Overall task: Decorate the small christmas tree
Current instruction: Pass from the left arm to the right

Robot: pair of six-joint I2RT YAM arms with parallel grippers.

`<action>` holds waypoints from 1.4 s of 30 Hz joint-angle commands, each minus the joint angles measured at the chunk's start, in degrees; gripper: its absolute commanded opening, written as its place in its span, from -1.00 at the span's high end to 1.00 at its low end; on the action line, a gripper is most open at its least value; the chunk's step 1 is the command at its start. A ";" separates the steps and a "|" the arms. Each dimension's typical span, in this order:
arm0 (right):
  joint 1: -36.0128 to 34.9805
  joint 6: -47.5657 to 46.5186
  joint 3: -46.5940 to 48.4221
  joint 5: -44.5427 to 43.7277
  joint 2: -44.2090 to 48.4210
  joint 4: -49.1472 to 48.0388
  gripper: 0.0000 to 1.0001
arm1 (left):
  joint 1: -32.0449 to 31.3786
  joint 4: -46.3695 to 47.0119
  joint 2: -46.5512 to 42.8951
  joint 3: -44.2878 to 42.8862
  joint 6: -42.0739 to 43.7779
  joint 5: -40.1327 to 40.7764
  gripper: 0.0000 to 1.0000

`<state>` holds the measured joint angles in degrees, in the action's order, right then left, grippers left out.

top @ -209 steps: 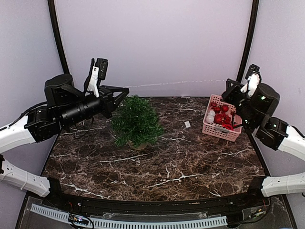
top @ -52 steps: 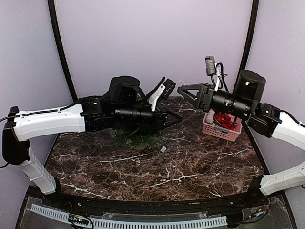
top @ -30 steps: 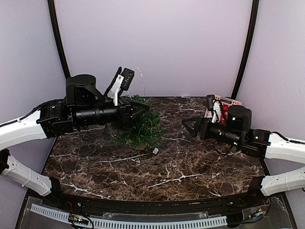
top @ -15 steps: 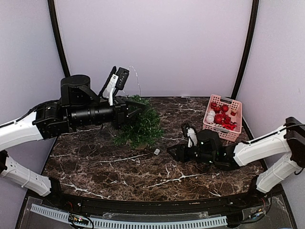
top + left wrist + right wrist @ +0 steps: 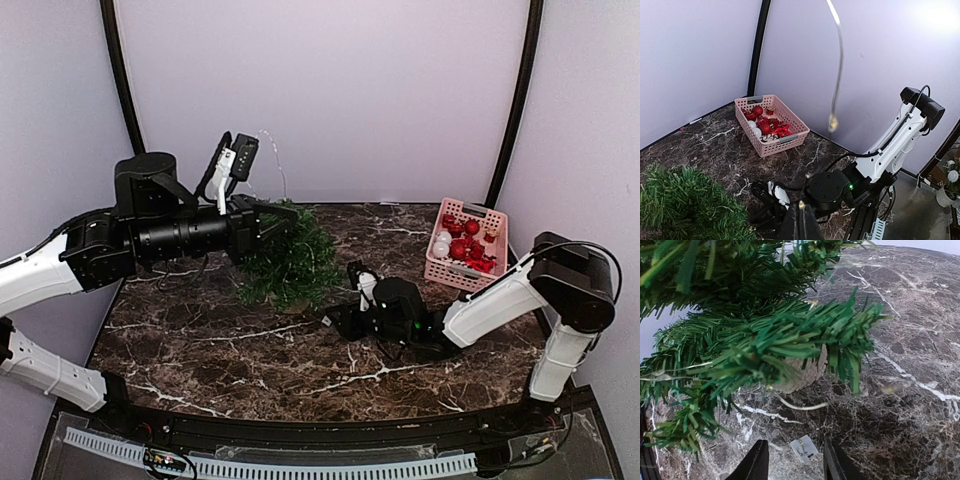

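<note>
The small christmas tree stands on the worktop at ten o'clock from the low right gripper, whose half-spread jaws straddle a small white tag. The left gripper, jaws pressed together, hovers at the treetop.

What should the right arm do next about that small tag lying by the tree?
Probably close the right gripper on the small tag. The tag lies on the table between the parted jaws, not yet touched, just in front of the small christmas tree.
</note>
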<state>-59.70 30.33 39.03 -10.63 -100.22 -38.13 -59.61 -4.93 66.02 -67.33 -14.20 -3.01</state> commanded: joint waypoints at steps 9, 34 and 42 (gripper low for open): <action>-0.51 -3.27 4.36 -3.60 -4.21 -5.09 1.00 | 0.70 -1.01 -2.11 0.48 0.23 -0.08 1.00; -1.16 5.62 -3.83 -8.29 16.02 14.61 1.00 | 4.06 -15.61 -11.59 -0.06 2.34 5.81 1.00; -0.31 9.50 -4.34 -8.07 18.79 17.57 1.00 | 4.24 -19.02 -14.52 -0.71 3.54 8.39 1.00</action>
<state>-60.34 36.95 34.52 -17.89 -83.18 -22.44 -55.75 -21.76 53.49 -67.33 -12.10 3.99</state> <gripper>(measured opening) 0.006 0.011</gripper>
